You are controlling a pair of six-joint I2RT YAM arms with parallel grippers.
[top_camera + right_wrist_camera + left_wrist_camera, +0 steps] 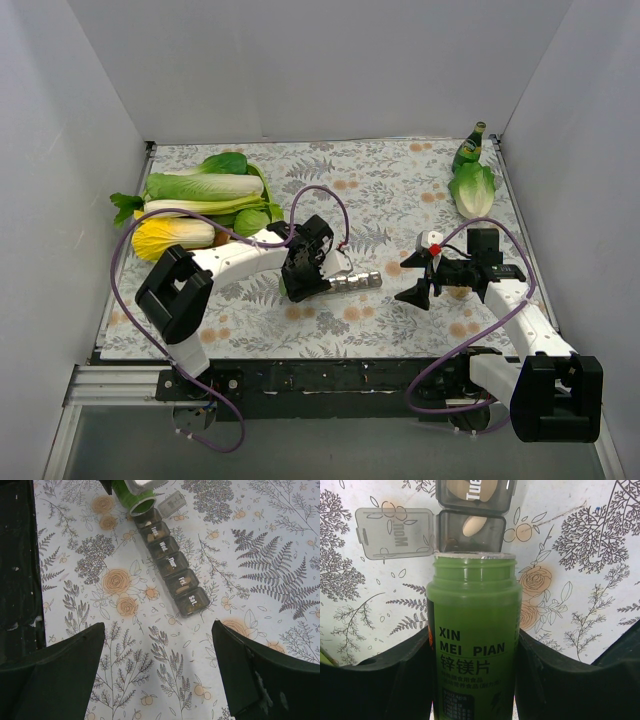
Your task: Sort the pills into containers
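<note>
Floral table (390,180) bearing containers (357,282), cabbages (200,187), glass bottle (468,148)

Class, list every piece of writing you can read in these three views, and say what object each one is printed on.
"XIN MEI PIAN": green pill bottle
"锌镁片": same bottle; the finer print below is blurred
"Mon": pill organiser, open Monday lid
"Tue": Tuesday lid, cut off by the frame
"Wed.": Wednesday lid
"Thur.": Thursday lid
"Fri.": Friday lid
"Sat.": Saturday lid
Glass bottle label: too small to read
</note>
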